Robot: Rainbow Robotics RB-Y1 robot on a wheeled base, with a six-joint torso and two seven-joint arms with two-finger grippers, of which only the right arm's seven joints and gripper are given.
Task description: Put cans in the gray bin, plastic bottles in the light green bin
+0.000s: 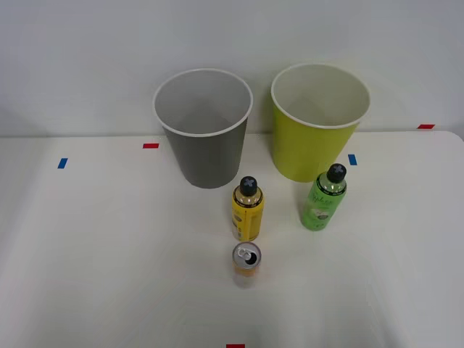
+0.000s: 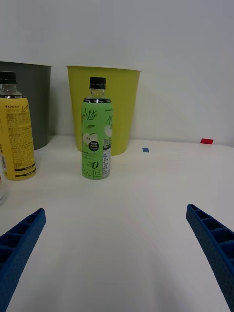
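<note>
Nothing sorted yet: we found all three containers standing on the white surface (image 1: 101, 254).

The slim green plastic bottle (image 1: 324, 198) stood just before the tall yellow-green bin (image 1: 316, 123); the yellow plastic bottle (image 1: 247, 209) and the short orange-and-pale can (image 1: 246, 264) stood in line before the dark gray bin (image 1: 204, 128). Both bins looked empty. Our right hand (image 2: 117, 253) was spread wide, grasping nothing, facing the green bottle.

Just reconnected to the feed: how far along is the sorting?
Nothing looks sorted yet. The can, yellow bottle and green bottle all stand on the table; what shows inside the gray bin and the light green bin is bare. The right gripper is open, holding nothing, facing the green bottle. All three remain.
</note>
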